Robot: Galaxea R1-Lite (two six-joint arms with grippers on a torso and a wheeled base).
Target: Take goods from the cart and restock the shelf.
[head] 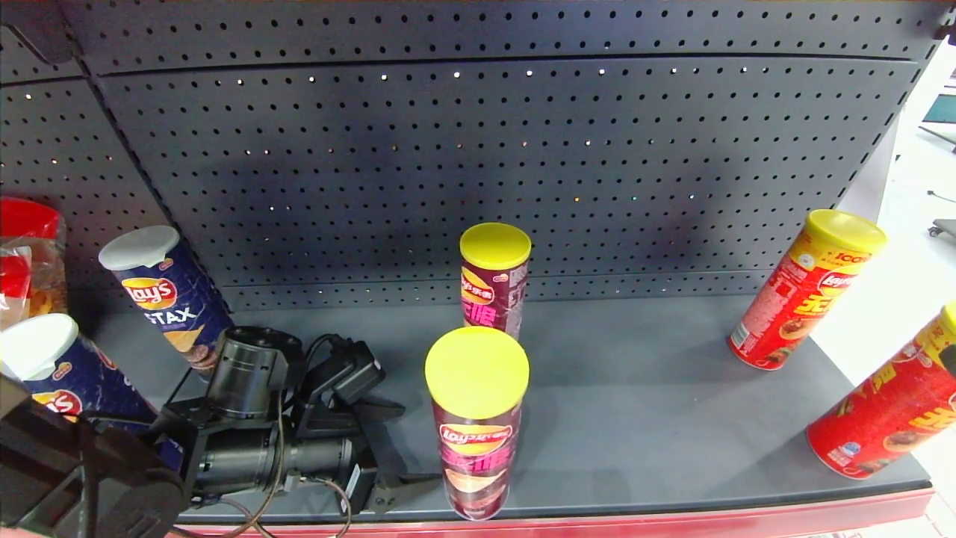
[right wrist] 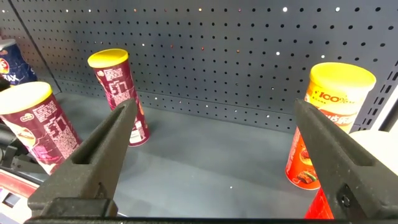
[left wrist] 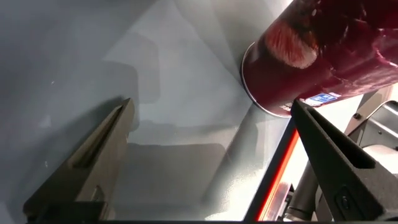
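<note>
At the grey metal shelf (head: 635,388)'s front edge: an upright yellow-lidded maroon cardboard tube (head: 476,426).
Just left of that tube the left gripper (head: 420,442) gapes empty; the right gripper (right wrist: 214,112) likewise holds nothing, fingers spread; behind the tube stands a second maroon tube (head: 494,288).

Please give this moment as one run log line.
left gripper: open, beside front maroon cylindrical chip can with yellow lid | right gripper: open, empty, facing dark grey metal shelf

Maroon yellow-lidded cans upright: front can (head: 476,430) at shelf (head: 635,388) edge, rear can (head: 494,282) behind.
</note>
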